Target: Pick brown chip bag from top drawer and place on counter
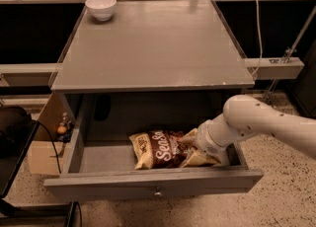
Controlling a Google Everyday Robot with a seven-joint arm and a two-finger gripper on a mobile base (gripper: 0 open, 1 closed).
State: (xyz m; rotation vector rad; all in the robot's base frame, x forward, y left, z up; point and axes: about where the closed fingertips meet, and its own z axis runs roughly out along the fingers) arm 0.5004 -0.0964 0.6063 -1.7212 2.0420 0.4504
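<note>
The bag [159,150] lies flat in the open drawer [148,182], near the front and a bit right of the middle; the gripper [191,141] is down in the drawer at the bag's right end, and it is hidden whether it grips the bag or not (the arm and the bag cover it); the bag looks light, soft and crinkly, puffed with air, and the chips inside may break, so a gentle pinch on the flat yellow end seems best; it may be slippery too; the counter [153,43] above is flat, grey and wide, with a white bowl [100,7] in its far left corner; the floor [276,194] is speckled.
</note>
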